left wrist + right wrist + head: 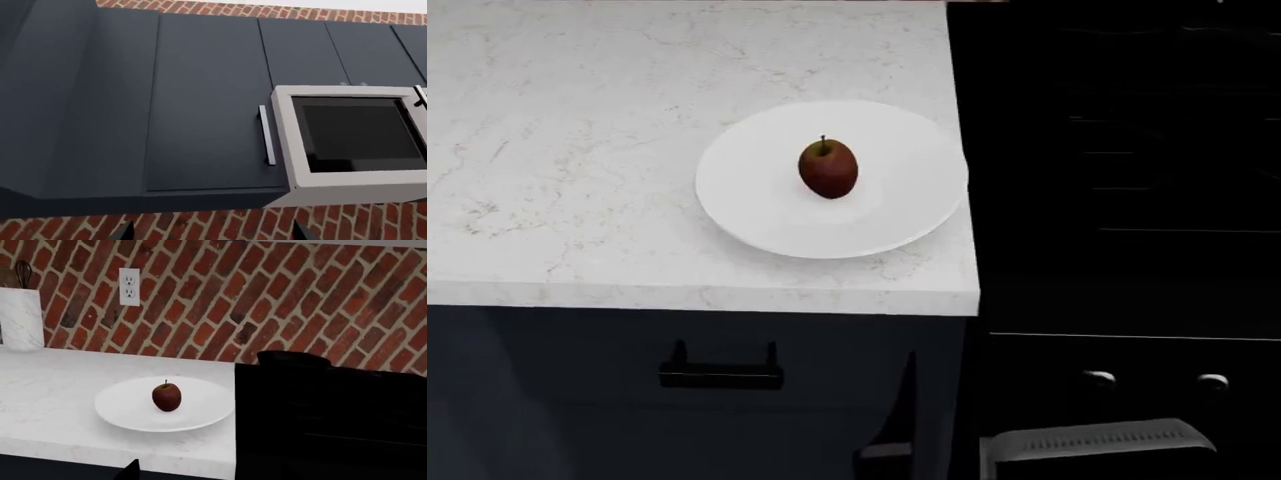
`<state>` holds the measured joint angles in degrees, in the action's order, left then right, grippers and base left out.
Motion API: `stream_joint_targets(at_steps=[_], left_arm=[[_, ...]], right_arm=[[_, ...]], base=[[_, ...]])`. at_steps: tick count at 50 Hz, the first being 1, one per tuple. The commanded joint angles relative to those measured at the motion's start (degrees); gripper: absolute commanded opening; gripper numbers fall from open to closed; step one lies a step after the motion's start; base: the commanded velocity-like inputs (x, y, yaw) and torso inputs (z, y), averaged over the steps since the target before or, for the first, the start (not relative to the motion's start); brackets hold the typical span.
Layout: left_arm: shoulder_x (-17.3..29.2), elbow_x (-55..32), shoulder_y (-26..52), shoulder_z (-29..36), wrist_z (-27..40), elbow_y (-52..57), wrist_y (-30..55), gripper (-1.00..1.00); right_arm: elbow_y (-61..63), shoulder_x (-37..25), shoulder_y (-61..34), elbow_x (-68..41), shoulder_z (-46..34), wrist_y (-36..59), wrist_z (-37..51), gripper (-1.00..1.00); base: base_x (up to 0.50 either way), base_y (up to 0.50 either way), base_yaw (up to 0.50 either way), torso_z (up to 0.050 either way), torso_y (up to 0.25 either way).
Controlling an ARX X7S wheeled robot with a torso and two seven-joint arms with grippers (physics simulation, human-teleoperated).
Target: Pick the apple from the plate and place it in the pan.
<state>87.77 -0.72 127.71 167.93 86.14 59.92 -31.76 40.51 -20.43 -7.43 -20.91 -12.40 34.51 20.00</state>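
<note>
The small dark red apple [827, 168] stands upright near the middle of the white plate [747, 200], which sits at the counter's right end beside the black stove. Both also show in the right wrist view, the apple [167, 396] on the plate [120, 407]. My right gripper [212, 474] is low in front of the counter edge, well short of the apple, and empty. One fingertip [131, 471] shows far out; the other is lost against the black stove. A low black shape [293, 359] at the stove's back may be the pan. My left gripper [212, 233] is open, empty and pointing at the wall.
The black stove [1121, 150] fills the right side, with knobs [1098, 378] on its front. The marble counter [587, 120] stretches left. A white utensil holder [20, 317] and an outlet [129, 286] are by the brick wall. Dark cabinets [200, 100] and a microwave [353, 135] hang overhead.
</note>
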Motion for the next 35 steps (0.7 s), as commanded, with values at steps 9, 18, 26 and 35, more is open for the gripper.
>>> stream_joint_targets(at_steps=[9, 18, 26, 35], left_arm=[[2.21, 6.71, -0.98, 3.03, 1.85, 0.08, -1.04, 1.0], [2.21, 3.09, -0.72, 0.63, 0.29, 0.08, -1.06, 1.0], [2.21, 4.9, -2.32, 0.57, 1.13, 0.08, -0.87, 1.0], [2.21, 3.03, -2.39, -0.99, 0.55, 0.08, -0.82, 1.0]], right_arm=[[0.6, -0.58, -0.31, 0.78, -1.01, 0.41, 0.88, 1.0], [-0.15, -0.71, -0.75, 0.98, -1.28, 0.0, 0.85, 1.0], [-0.39, -0.58, -0.53, 0.29, -0.72, -0.67, 0.81, 1.0], [-0.28, -0.85, -0.75, 0.52, -1.24, -0.35, 1.01, 1.0]], base=[[0.5, 0.0, 0.0, 0.0, 0.0], [0.43, 0.23, 0.0, 0.0, 0.0], [0.42, 0.15, 0.0, 0.0, 0.0], [0.41, 0.0, 0.0, 0.0, 0.002]])
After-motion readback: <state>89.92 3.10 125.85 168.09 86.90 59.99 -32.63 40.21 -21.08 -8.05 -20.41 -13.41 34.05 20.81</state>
